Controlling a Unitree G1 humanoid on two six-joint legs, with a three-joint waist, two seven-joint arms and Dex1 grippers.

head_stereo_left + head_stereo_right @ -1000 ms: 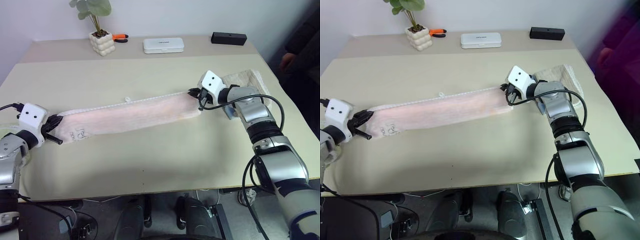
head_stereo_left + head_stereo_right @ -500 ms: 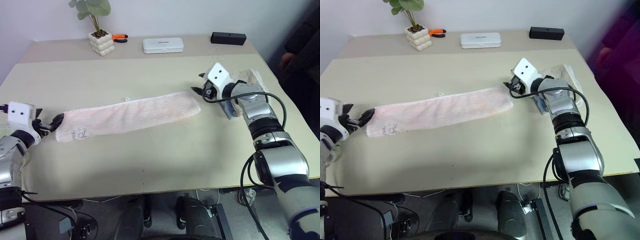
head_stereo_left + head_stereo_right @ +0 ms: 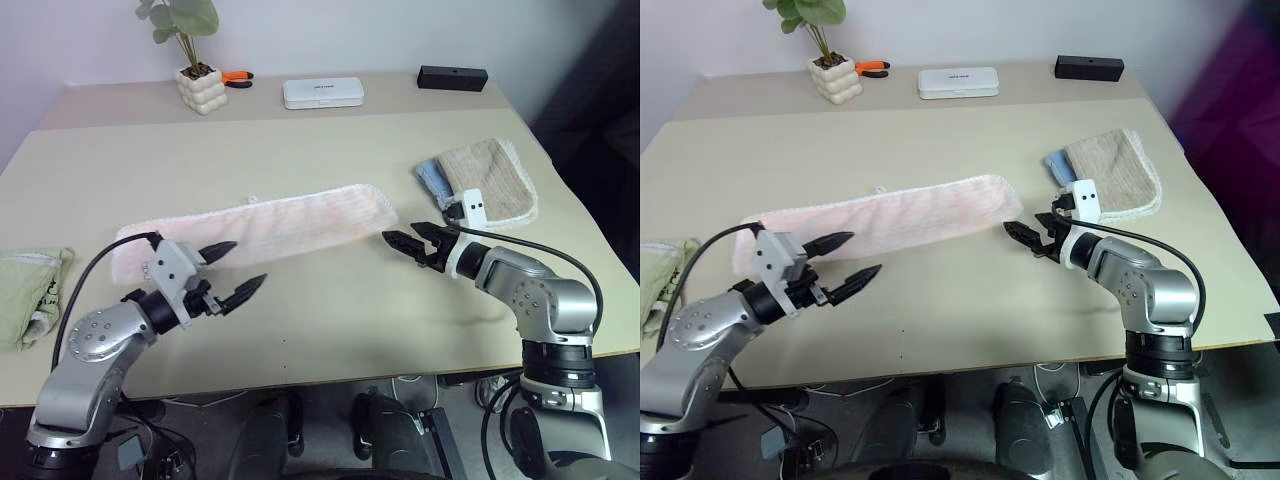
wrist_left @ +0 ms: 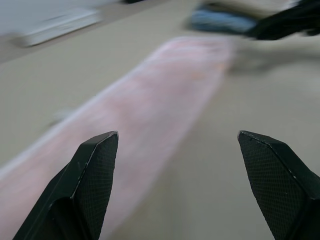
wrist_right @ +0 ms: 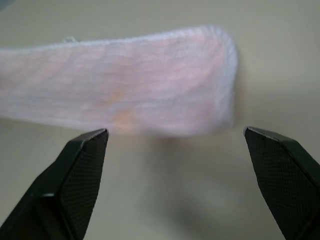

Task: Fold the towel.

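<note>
The pink towel (image 3: 262,229) lies flat on the surface (image 3: 330,310) as one long strip. It runs from the robot's left side up toward the middle, a bit slanted. Its far long edge has a white trim. Its right end is rounded and lies free, with nothing on it.

The left pincer (image 3: 236,270) is open, with its two black fingers spread wide. It holds nothing. It hovers just by the near edge of the towel, close to the towel's left end, and points toward the right.

The right pincer (image 3: 412,240) is open too and holds nothing. Its tips point at the towel's right end and stop just short of it. A small gap of bare surface shows between the tips and the towel.

In front of the towel, toward the near edge of the surface, there is a wide bare patch between the two arms. Behind the towel the surface is bare too.

A tan towel (image 3: 488,181) lies folded near the right edge, with a blue cloth (image 3: 432,178) touching its left side. A green towel (image 3: 24,295) sits at the left edge. Far back stand a plant pot (image 3: 203,86), a white box (image 3: 323,92) and a black box (image 3: 453,77), well away from the pink towel.
</note>
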